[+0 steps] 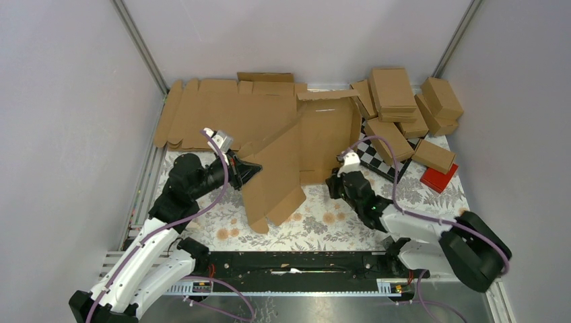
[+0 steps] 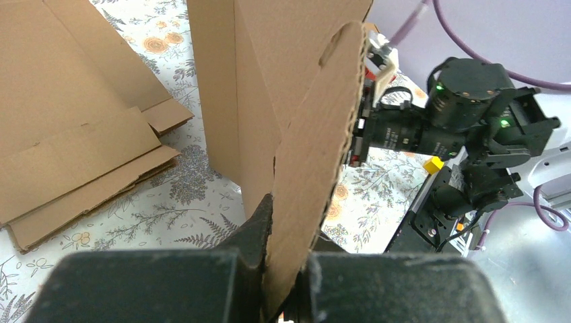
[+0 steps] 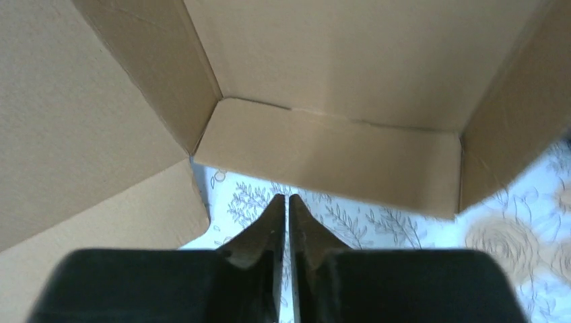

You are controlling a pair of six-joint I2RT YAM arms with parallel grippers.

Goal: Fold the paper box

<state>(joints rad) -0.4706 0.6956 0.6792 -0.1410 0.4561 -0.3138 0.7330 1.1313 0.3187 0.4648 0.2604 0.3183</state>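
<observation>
The paper box [image 1: 323,134] stands half-formed in the middle of the table, a wide brown panel slanting down to the cloth at its front left. My left gripper [image 1: 252,168] is shut on the left edge of that panel; in the left wrist view the flap [image 2: 316,134] rises upright from between the fingers of the left gripper [image 2: 296,229]. My right gripper [image 1: 334,180] sits low at the box's front right. Seen from the right wrist, the right gripper [image 3: 288,198] is shut with nothing between its tips, just short of the box's open inside [image 3: 337,67].
Flat cardboard blanks [image 1: 215,111] lie at the back left. A pile of finished brown boxes [image 1: 404,108] fills the back right, with a red box [image 1: 439,178] and a checkered board [image 1: 374,155] beside it. A black rail [image 1: 296,262] runs along the near edge.
</observation>
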